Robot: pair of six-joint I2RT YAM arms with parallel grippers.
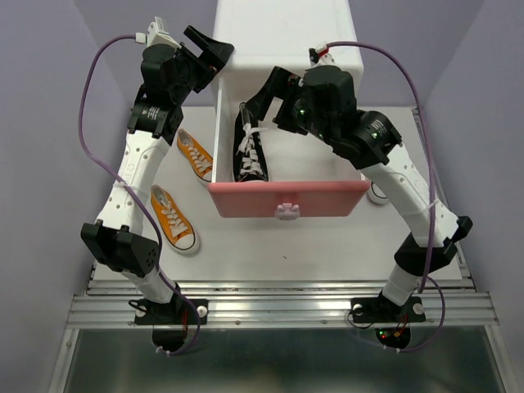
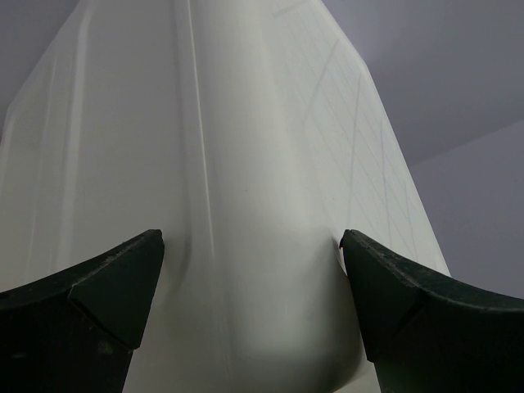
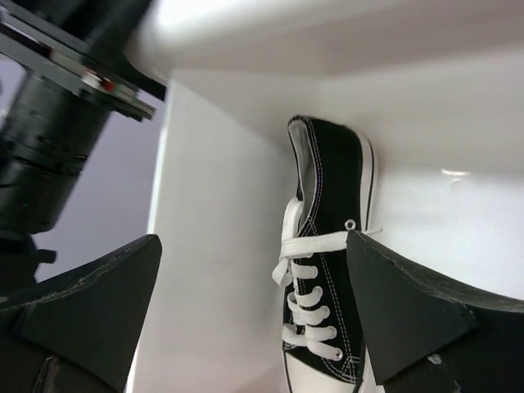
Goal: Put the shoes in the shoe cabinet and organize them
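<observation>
Lavender walls on both sides, white table (image 1: 327,262) in the middle, cabinet (image 1: 286,41) at the far end, centred. Its pink drawer (image 1: 327,196) is pulled out toward the arm bases, with the knob (image 1: 286,210) on the front panel.

One black shoe (image 1: 252,151) lies inside the drawer along its left wall, laces up, toe toward the pink front. The rest of the drawer floor is partly hidden by the R arm. Two orange shoes sit on the table left of the drawer, outside it: one (image 1: 195,155) just beside the drawer's left wall, the other (image 1: 173,219) nearer the bases, angled, well apart from the black one. A white rounded tip (image 1: 378,194) shows from under the R forearm, right of the drawer; can't tell more.

L gripper (image 1: 209,51) is up at the cabinet's top left corner. On the L wrist cam the gripper (image 2: 250,278) is spread wide, fingers (image 2: 98,303) on either side of the cabinet's white corner (image 2: 246,164). Can't tell if they touch it.

R gripper (image 1: 274,97) hangs over the back of the drawer, above the black shoe's heel end. On the R wrist cam it (image 3: 254,282) is wide too, fingers (image 3: 409,319) empty, with the black shoe (image 3: 327,246) seen between them, below and not touched.
</observation>
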